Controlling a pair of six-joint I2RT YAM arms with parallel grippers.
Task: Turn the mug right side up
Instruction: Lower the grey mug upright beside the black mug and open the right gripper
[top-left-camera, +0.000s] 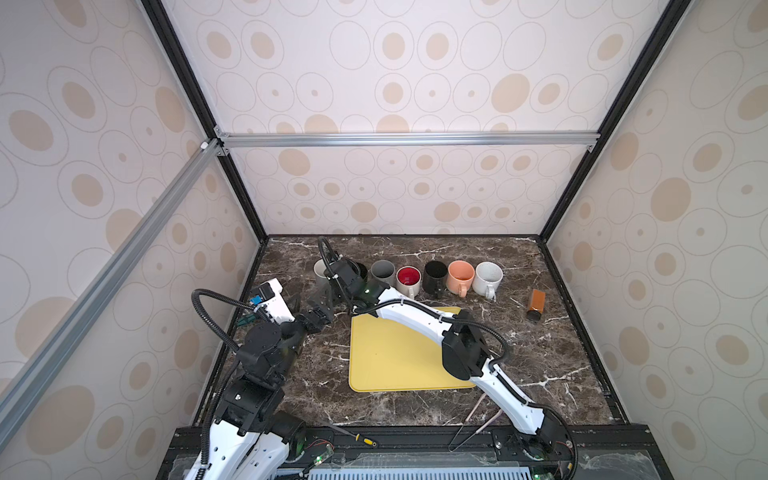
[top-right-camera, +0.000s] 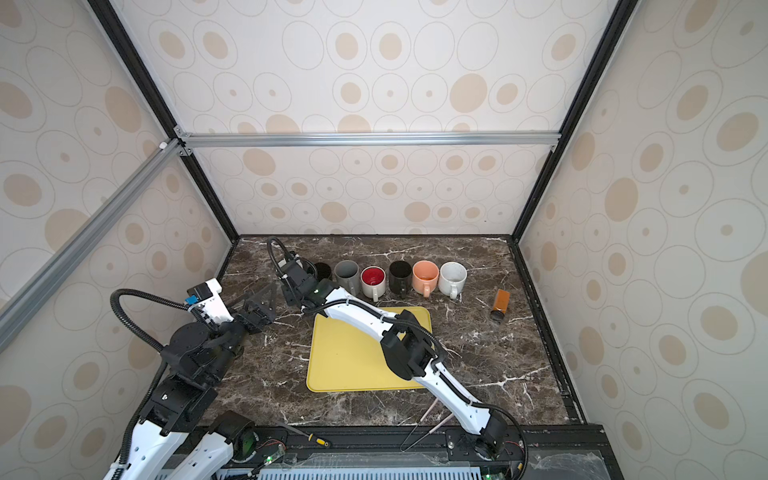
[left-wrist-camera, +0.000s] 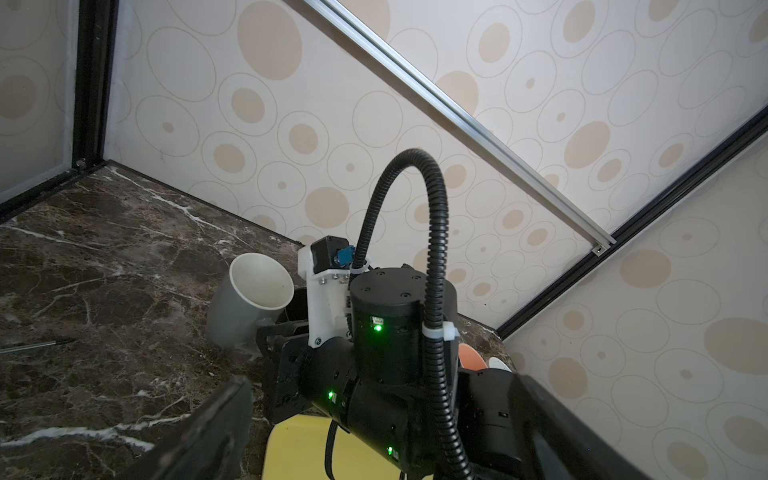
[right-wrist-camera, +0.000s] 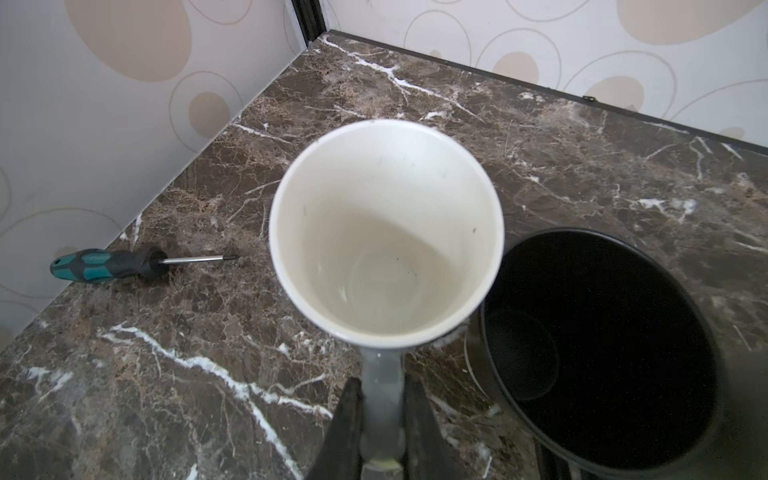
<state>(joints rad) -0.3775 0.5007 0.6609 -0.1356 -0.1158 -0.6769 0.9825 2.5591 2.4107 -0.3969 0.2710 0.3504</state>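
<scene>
1. Right gripper (right-wrist-camera: 382, 399) is clamped on the mug (right-wrist-camera: 386, 232) by its handle (right-wrist-camera: 381, 374). Mouth up but tilted, and a thin hold, so it could pivot.
2. Black mug (right-wrist-camera: 598, 340) sits just beside it, so there's a bump risk on set-down.
3. Left gripper (top-right-camera: 262, 305) is further off, wide open, holding nothing.

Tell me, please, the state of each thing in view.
White-lined grey mug: mouth up, held by handle.
Right gripper: shut on that handle.
Left gripper: open.
Black mug alongside: upright.
Plain grey mug: upright.
Red-lined mug: upright.
Row's black mug: upright.
Orange mug: upright.
White mug: upright.
Amber bottle: on its side.
</scene>
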